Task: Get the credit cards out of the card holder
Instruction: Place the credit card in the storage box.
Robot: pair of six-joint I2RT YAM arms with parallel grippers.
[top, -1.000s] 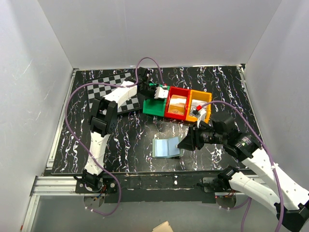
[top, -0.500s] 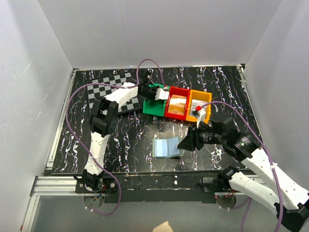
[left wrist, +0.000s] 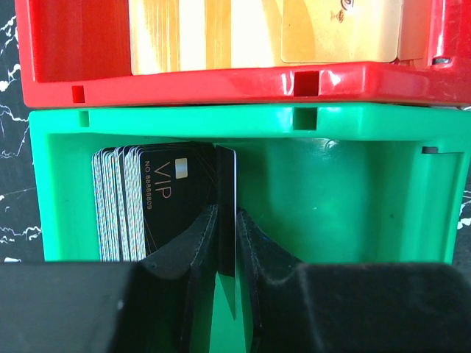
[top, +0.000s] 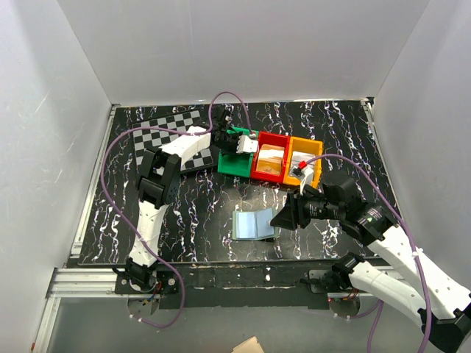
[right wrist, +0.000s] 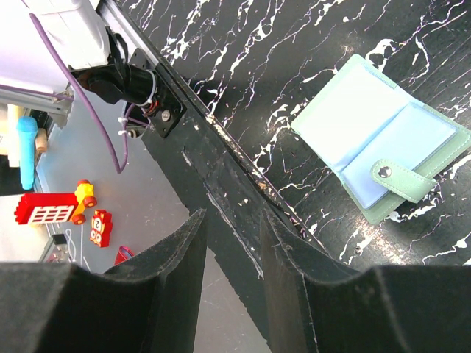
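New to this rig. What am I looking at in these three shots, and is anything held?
Two robot arms, left and right, with two-finger grippers, bolted to a black marbled table. The overhead view shows both; the other two come from cameras on each wrist. On the table: an open card holder, a checkerboard, a green bin, a red bin and an orange bin. The left gripper has a dark card on edge between its fingers in the green bin, beside a stack of cards; gripped or loose is unclear. The right gripper is open and empty.

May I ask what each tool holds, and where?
Left tool: dark card, near edge between its fingers, grip unclear. Right tool: nothing.
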